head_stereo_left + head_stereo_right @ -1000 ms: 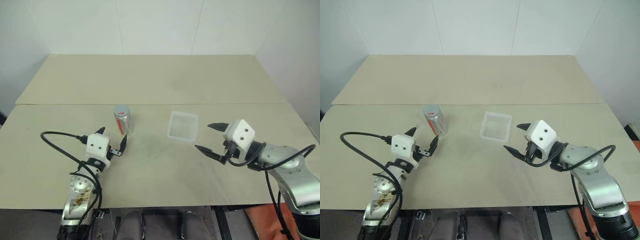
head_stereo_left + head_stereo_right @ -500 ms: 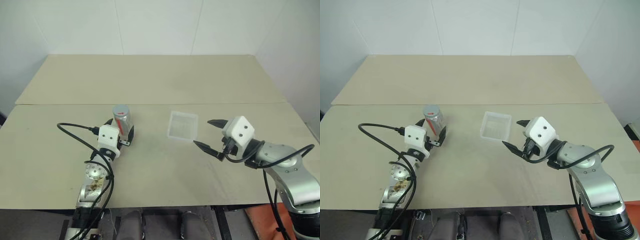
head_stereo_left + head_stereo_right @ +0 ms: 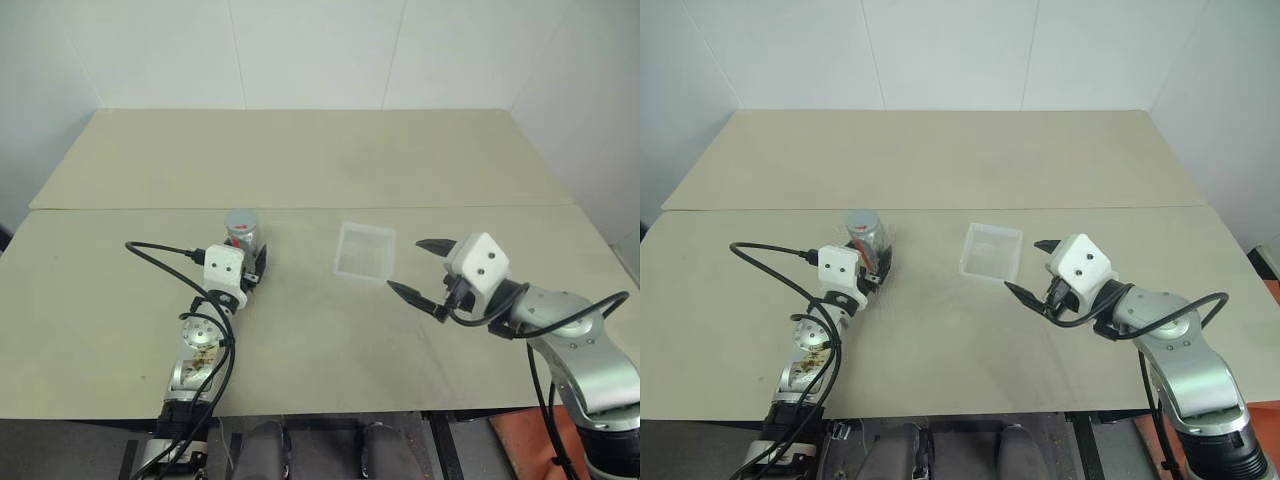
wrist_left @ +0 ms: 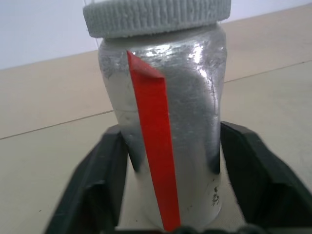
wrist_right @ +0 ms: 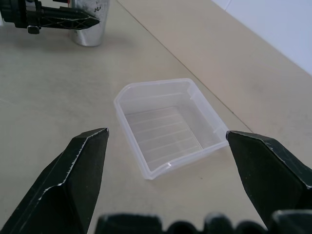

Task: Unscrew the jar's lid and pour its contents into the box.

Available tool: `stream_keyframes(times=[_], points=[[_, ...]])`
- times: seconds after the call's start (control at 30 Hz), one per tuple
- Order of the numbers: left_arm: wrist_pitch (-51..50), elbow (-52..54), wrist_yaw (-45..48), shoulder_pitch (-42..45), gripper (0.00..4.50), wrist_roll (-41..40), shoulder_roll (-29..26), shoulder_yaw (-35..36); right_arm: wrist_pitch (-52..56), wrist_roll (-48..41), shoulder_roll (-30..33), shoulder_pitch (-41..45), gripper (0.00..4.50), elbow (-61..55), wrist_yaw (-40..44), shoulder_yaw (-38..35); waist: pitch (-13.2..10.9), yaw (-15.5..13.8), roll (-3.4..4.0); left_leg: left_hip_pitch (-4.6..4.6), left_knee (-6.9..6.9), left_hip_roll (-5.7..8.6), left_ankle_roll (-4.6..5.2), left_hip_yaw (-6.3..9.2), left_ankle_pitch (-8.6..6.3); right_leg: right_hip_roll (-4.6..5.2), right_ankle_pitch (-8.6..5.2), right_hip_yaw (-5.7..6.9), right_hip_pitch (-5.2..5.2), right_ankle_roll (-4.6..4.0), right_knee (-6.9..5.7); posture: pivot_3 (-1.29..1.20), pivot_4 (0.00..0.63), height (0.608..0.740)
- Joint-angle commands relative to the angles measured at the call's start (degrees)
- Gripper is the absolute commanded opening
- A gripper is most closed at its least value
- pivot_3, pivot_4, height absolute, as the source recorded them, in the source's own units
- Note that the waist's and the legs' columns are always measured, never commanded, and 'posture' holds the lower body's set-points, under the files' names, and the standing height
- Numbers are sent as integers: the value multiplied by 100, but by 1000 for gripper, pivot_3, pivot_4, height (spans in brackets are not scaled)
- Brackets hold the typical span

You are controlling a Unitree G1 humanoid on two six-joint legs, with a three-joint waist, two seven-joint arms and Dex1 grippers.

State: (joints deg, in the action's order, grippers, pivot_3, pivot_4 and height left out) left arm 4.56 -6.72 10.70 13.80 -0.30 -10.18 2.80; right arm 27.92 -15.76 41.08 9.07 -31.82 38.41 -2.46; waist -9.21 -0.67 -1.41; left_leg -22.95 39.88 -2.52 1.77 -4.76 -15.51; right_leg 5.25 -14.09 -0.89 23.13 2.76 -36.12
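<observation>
1. I have the left tool (image 3: 252,268) clamped on the jar (image 3: 243,238); in the left wrist view its two black fingers (image 4: 97,185) press against either side of the jar's lower body.
2. The jar stands upright on the table (image 3: 300,330), left of centre, with the red strip of its label facing my left wrist camera.
3. The lid (image 4: 156,17) is on the jar: a grey ribbed cap sitting square on top.
4. I cannot make out the contents through the jar's wall in any view.
5. The box (image 3: 366,251) lies flat on the table to the right of the jar, well apart from it, open side up. Through the right wrist camera its inside looks bare.
6. My right tool (image 3: 426,268) is spread wide and holds nothing. It hangs just beside the box's right-hand near corner, above the table, one finger (image 5: 68,180) to each side of the box as the right wrist camera sees it.
7. The two tools are well apart, with the box between them.
</observation>
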Motion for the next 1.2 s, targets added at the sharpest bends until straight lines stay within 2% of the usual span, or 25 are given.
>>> stream_keyframes(times=[0.03, 0.23, 0.3, 0.5, 0.6, 0.77, 1.2], points=[[132, -17, -59, 122, 2012, -18, 24, 12, -37, 49, -14, 25, 4500, -189, -73, -37, 0, 0, 0, 1, 0, 0, 0, 0, 0, 0, 0, 0, 0, 0, -1, 0, 150, 740], [152, 47, -80, 132, 2012, 64, 39, -61, 8, 68, -74, 92, 4500, -226, -89, -16, 0, -3, 0, 0, 0, 1, 0, 0, 0, 0, 0, 0, -1, 0, -1, 0, 150, 740], [-161, 334, 17, 139, 2012, -32, 42, -104, 126, -82, -167, 203, 4500, -334, -101, -49, 0, 0, 0, 0, 0, 1, 0, 0, 0, 0, 0, 0, -1, 0, -1, 0, 150, 740], [-1640, 1726, 920, 139, 2012, -700, -291, -366, 825, -1131, -1123, 947, 4500, -712, -605, -157, 0, 27, 0, -10, 0, -5, -2, 4, 1, -4, 0, 0, 9, 1, -3, 0, 150, 740], [-2287, 2231, 1201, 247, 2012, -1039, -391, -504, 965, -1074, -1529, 1272, 4500, -745, -945, 256, 1, 34, 1, -10, 0, -6, -2, 4, 1, -4, 0, 2, 10, 1, -5, 0, 150, 740], [-2806, 2624, 1523, 341, 2012, -1252, -474, -796, 912, -570, -2200, 1628, 4500, -467, -1618, 900, 1, 33, 2, -11, 1, -3, -3, 4, 2, -3, 0, 3, 11, 1, -4, 0, 150, 740], [-2574, 2700, 1609, 420, 2012, -1094, -323, -1204, 773, -398, -2597, 1725, 4500, -194, -1714, 1038, 1, 27, 2, -16, 2, -1, -2, 5, 2, -4, 0, 5, 15, 0, -3, 0, 150, 740]])
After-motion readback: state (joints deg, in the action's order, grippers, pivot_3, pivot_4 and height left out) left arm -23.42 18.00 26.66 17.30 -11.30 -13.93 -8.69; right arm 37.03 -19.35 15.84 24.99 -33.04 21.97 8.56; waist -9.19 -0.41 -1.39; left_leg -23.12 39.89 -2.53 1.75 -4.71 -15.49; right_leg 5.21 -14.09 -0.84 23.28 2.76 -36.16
